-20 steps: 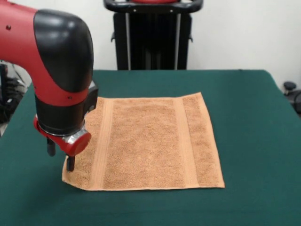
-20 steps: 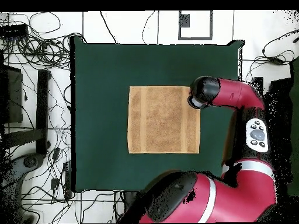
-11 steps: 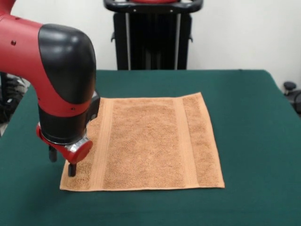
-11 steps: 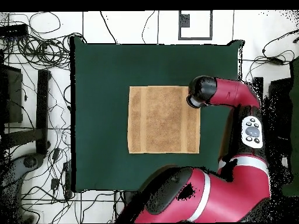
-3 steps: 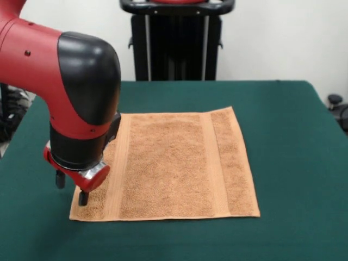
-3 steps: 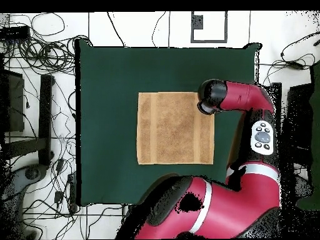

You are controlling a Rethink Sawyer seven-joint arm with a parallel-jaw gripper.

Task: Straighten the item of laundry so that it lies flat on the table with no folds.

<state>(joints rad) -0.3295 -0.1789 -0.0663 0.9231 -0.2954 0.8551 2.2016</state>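
I see the square orange-tan terry towel flat on the dark green felt worktop; claw at its near-left corner, tips apart; next: lift clear.

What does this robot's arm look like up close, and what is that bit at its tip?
The arm is thick and rounded, bright red with glossy black joint covers. A grey button pad sits on one segment. At the tip, a silver ring and small black fingers form the gripper.
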